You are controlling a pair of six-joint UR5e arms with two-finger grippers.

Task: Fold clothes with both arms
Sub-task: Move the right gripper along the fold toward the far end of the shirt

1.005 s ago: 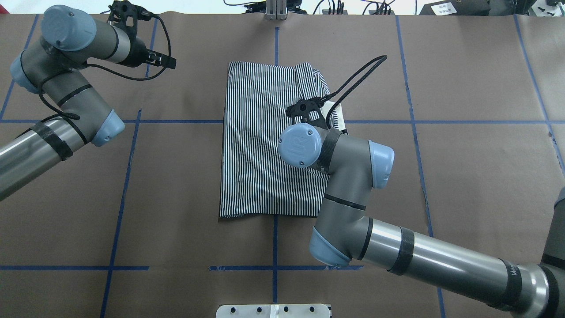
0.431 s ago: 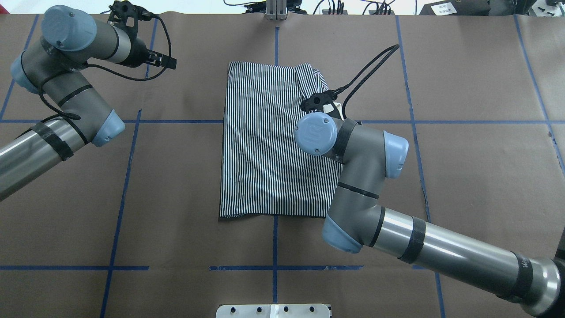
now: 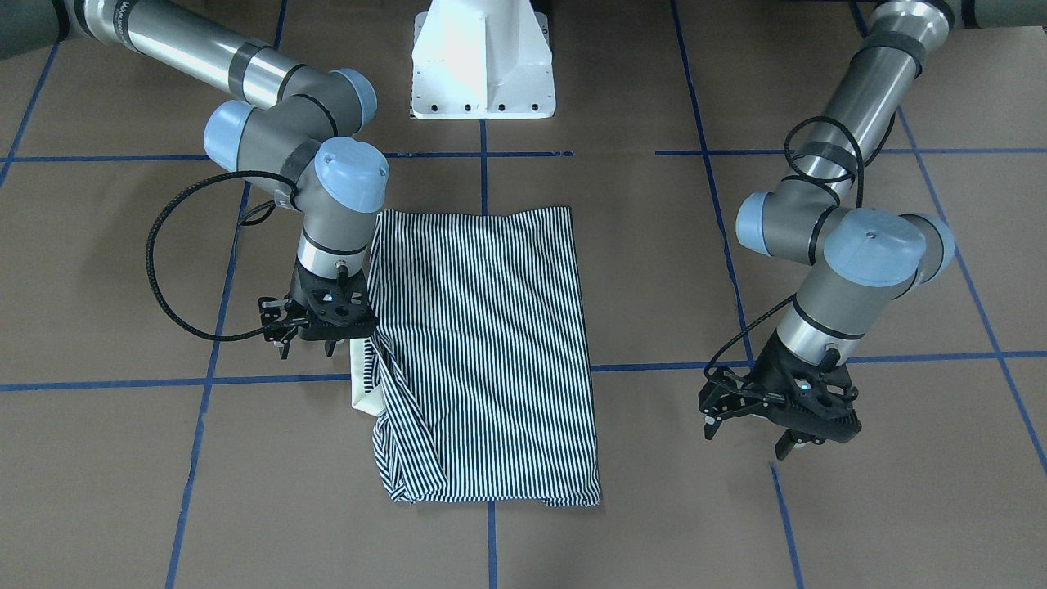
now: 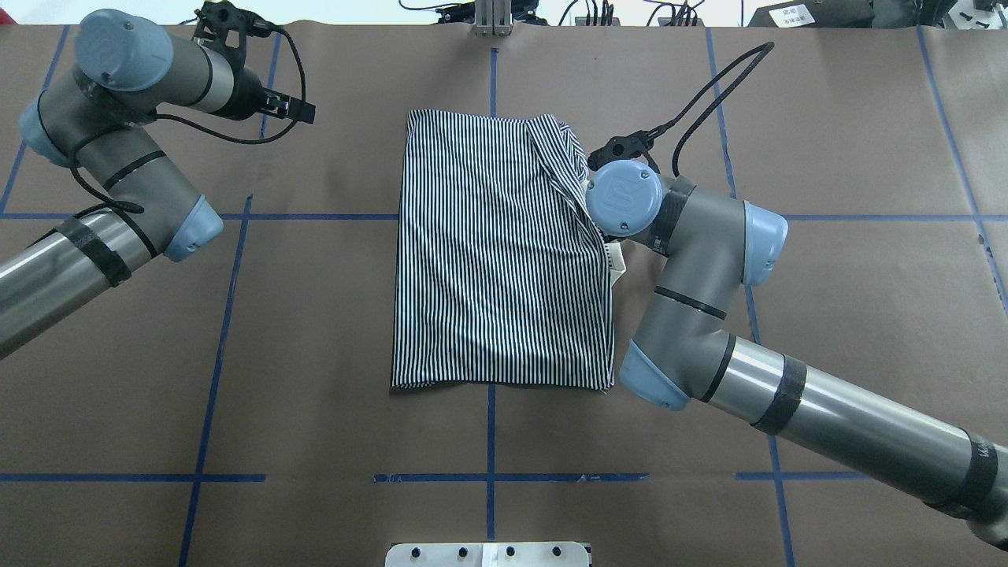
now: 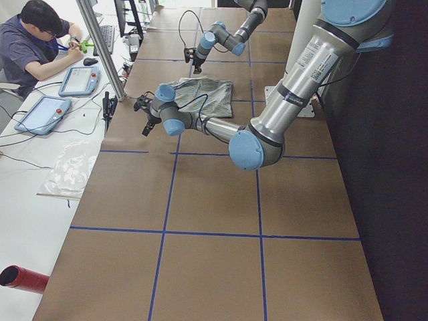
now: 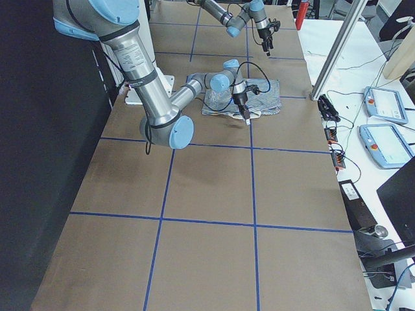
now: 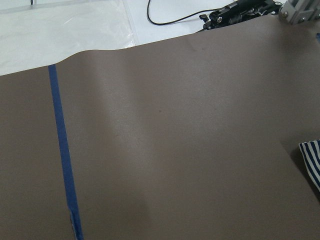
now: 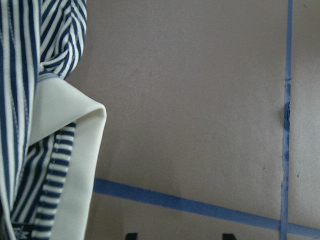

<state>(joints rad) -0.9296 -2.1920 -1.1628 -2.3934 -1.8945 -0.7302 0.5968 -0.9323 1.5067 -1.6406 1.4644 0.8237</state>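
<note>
**Q:** How far along is the folding?

**A:** I see the shirt (image 4: 496, 260) lying flat in the middle of the counter (image 4: 315, 331). It makes a tall striped rectangle with no sleeves showing. I would call the job roughly half done.

**Q:** Is any part of it untidy?

**A:** Yes, the long edge on my right arm's side. The cream collar (image 3: 361, 386) pokes out past the stripes there. The cloth next to it, toward the far corner, is bunched into a slanting ridge.

**Q:** What are the grippers doing?

**A:** The right gripper (image 3: 307, 350) hangs just beside that collar, low over the counter. Its wrist view shows two fingertips spread apart over bare brown paper, so it is released and carries nothing. The left gripper (image 3: 748, 438) is well apart from the shirt, out past the far corner on its own side. Its fingers look parted and empty too.

**Q:** What is left to do?

**A:** In my judgement, the collar edge needs tucking in or smoothing. After that comes at least one crosswise fold, one short end over the other. That fold would suit both arms, each taking a corner.
</note>
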